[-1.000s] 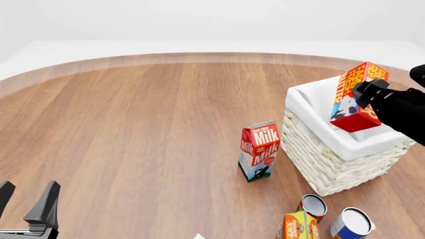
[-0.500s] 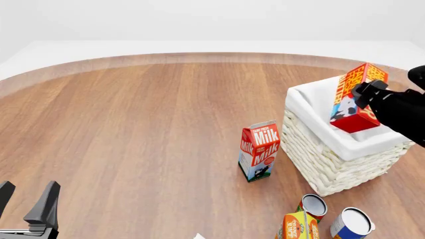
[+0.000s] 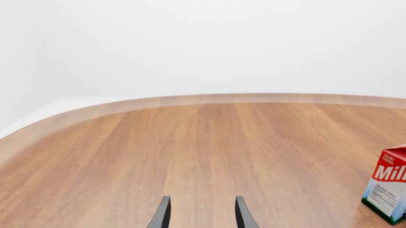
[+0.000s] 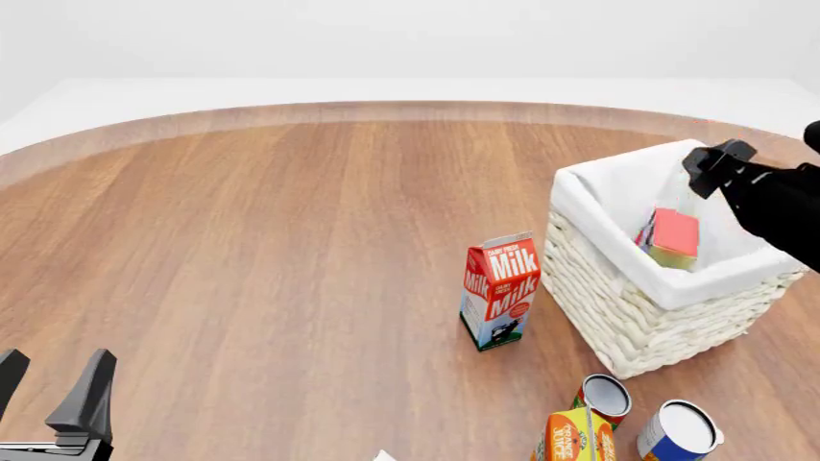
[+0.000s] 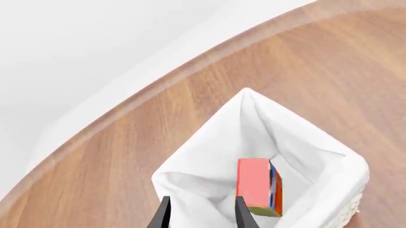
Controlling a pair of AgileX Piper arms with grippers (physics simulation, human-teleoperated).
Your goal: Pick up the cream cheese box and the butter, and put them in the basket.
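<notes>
The butter lies inside the cream-white basket, its red face up against the white lining; the right wrist view shows the butter resting in the basket. My right gripper hovers above the basket's far right side, open with nothing between its fingers. At the near left my left gripper stands open over bare table. No cream cheese box can be made out; only a tiny white corner pokes in at the front view's bottom edge.
A red Milk carton stands just left of the basket. In front of the basket are two round cans and an orange-yellow carton. The round wooden table's curved far edge runs across the back.
The right gripper has opened and let go of the butter, which dropped from above the rim into the basket. The left arm has not moved.
</notes>
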